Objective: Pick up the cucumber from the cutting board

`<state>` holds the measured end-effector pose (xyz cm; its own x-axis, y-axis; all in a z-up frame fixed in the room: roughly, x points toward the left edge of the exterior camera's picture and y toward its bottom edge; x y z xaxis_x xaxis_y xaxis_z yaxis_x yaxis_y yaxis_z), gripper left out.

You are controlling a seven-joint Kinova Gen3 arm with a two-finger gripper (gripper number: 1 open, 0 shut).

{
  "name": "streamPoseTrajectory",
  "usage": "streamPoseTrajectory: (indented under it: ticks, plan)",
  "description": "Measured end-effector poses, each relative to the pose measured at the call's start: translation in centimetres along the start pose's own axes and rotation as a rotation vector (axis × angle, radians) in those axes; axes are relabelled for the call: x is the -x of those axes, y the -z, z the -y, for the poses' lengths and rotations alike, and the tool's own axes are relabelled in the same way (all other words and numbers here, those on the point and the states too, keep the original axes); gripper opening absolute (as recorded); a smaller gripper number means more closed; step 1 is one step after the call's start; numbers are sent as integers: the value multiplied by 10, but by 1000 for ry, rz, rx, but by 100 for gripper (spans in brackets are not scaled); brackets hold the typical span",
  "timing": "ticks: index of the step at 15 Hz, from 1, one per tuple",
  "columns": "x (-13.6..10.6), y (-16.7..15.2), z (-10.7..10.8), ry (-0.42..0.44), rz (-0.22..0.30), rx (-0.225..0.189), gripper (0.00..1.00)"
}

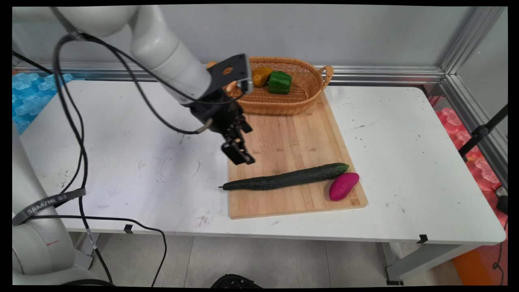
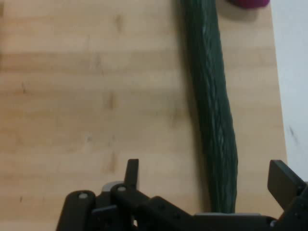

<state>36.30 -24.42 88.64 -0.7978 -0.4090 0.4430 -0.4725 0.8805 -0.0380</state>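
- black two-finger gripper (image 1: pixel 239 156) hangs over the left part of the pale wooden cutting board (image 1: pixel 292 138), near its left edge, apart from the surface; fingers spread wide, nothing between them.
- long dark green cucumber (image 1: pixel 284 178) lies just toward the board's near edge from the gripper, its long axis running roughly left to right, slightly angled up toward the right; stem end pokes past the board's left edge.
- in the hand view the cucumber (image 2: pixel 214 115) runs lengthwise up the picture, its near end sitting between the two open fingers, closer to the right finger (image 2: pixel 284 180).
- magenta oval sweet potato (image 1: pixel 343 185) lies at the board's near right corner, just beside the cucumber's right tip; whether they touch cannot be told.
- woven wicker basket (image 1: pixel 312 87) sits on the board's far end, holding a green bell pepper (image 1: pixel 279 82) and an orange-brown pepper (image 1: pixel 262 76).
- nothing stands between gripper and cucumber.
- board rests on the white table (image 1: pixel 405 162).
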Motion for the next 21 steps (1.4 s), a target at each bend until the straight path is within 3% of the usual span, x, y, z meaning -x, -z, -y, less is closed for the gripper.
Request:
streamPoseTrajectory:
  ticks: [5,21]
  plan:
    - [-20,-34,-10,13,-41,-3,100]
    - [-27,-139,-20,57,-77,-11,100]
